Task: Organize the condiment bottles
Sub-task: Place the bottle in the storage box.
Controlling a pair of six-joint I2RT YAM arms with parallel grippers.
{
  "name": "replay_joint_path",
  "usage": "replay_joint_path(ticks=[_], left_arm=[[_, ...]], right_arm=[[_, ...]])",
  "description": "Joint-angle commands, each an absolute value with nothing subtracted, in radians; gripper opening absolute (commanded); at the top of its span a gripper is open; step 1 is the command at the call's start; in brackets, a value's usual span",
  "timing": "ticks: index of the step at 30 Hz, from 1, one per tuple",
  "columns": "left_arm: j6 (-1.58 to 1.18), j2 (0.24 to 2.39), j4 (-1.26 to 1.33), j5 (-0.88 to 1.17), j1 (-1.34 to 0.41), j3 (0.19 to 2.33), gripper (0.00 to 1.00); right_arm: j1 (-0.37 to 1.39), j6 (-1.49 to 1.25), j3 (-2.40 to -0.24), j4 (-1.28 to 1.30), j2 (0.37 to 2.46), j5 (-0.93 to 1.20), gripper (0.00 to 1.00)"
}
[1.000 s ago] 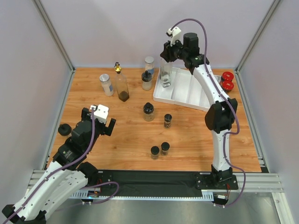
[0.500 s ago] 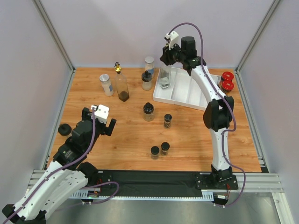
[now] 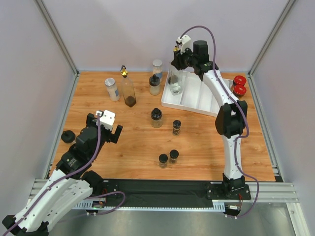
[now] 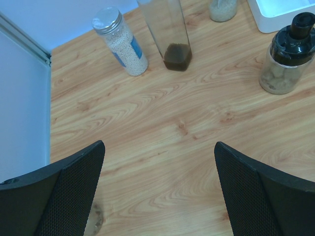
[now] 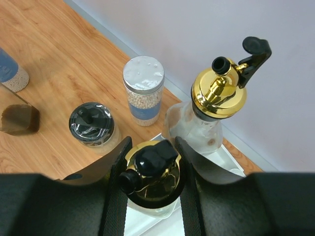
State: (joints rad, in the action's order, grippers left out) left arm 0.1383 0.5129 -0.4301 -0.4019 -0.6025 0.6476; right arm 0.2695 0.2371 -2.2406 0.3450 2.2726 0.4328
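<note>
Right gripper [image 5: 151, 150]: jaws clamped on the cap of a gold-spouted bottle [image 5: 153, 184], at the left end of the white tray [image 3: 199, 98]. Left gripper [image 4: 157, 189]: jaws wide apart above the surface [image 4: 162, 132].

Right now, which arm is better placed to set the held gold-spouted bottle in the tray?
Right. The right end effector grips the gold-spouted bottle at the white tray's left end. The left end effector is open, empty, across the table.

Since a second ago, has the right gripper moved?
Yes. The right gripper moved down at the white tray's left end, with only a small sideways shift.
</note>
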Motion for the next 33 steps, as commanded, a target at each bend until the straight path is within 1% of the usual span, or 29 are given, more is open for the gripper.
replay_joint_path(ticks=[1,2,3,4,5,8,10,13,21,27,31,33], left_arm=[[0.156,0.515,-0.411,-0.397,-0.606,0.641,1.00],[0.156,0.514,-0.413,-0.396,-0.606,0.640,1.00],[0.156,0.512,-0.413,-0.396,-0.604,0.641,1.00],[0.155,0.512,-0.411,-0.394,-0.606,0.643,1.00],[0.156,0.511,-0.413,-0.393,-0.604,0.641,1.00],[0.155,0.509,-0.413,-0.390,-0.606,0.643,1.00],[0.152,0.509,-0.413,-0.390,-0.606,0.641,1.00],[0.150,0.505,-0.413,-0.388,-0.606,0.643,1.00],[0.138,0.492,-0.414,-0.365,-0.606,0.649,1.00],[0.107,0.480,-0.403,-0.328,-0.606,0.658,1.00],[0.077,0.509,-0.385,-0.282,-0.604,0.681,1.00],[0.068,0.528,-0.380,-0.269,-0.603,0.692,1.00]], right_arm=[[0.262,0.262,-2.224,0.261,2.227,0.448,0.37],[0.264,0.259,-2.209,0.259,2.214,0.451,0.54],[0.262,0.256,-2.194,0.253,2.204,0.454,0.61],[0.261,0.255,-2.177,0.247,2.194,0.457,0.66],[0.261,0.255,-2.142,0.232,2.172,0.459,0.77],[0.261,0.255,-2.112,0.230,2.146,0.463,0.90],[0.259,0.255,-2.091,0.229,2.123,0.468,0.96],[0.261,0.256,-2.059,0.229,2.085,0.472,1.00],[0.241,0.296,-1.921,0.275,1.921,0.535,1.00],[0.224,0.343,-1.706,0.377,1.695,0.584,1.00],[0.224,0.371,-1.567,0.509,1.545,0.586,1.00],[0.222,0.382,-1.452,0.520,1.442,0.598,1.00]])
